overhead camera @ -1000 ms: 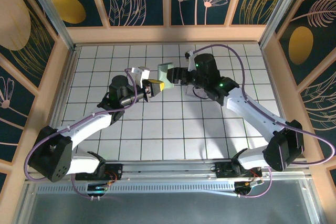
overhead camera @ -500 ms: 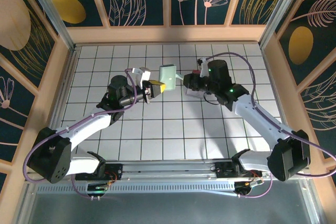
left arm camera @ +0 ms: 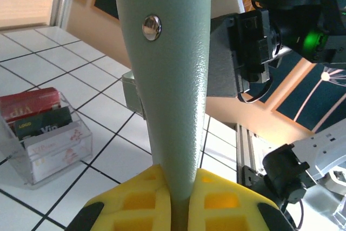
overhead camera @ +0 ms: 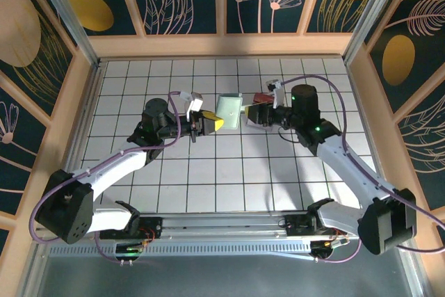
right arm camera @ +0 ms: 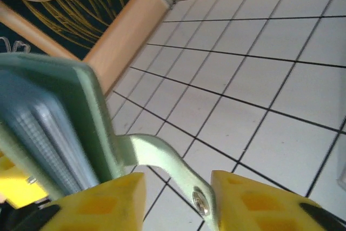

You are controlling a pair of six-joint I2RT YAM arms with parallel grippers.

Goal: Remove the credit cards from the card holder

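Firmly, the left tool (overhead camera: 207, 124) has its yellow pads (left arm camera: 135, 204) pressed onto one edge of the card holder (overhead camera: 228, 109). The holder is a pale grey-green, grained wallet with a round metal snap (left arm camera: 151, 27) on its face, and it is held clear of the white tiled worktop (overhead camera: 208, 179). From the left tool it sticks out toward the right tool (overhead camera: 245, 113), whose yellow fingers (right arm camera: 254, 198) stand apart on either side of the holder's strap (right arm camera: 157, 158), not clamped on it. Off to one side of the left tool, a clear box (left arm camera: 59, 150) of red and dark cards rests on the tiles.
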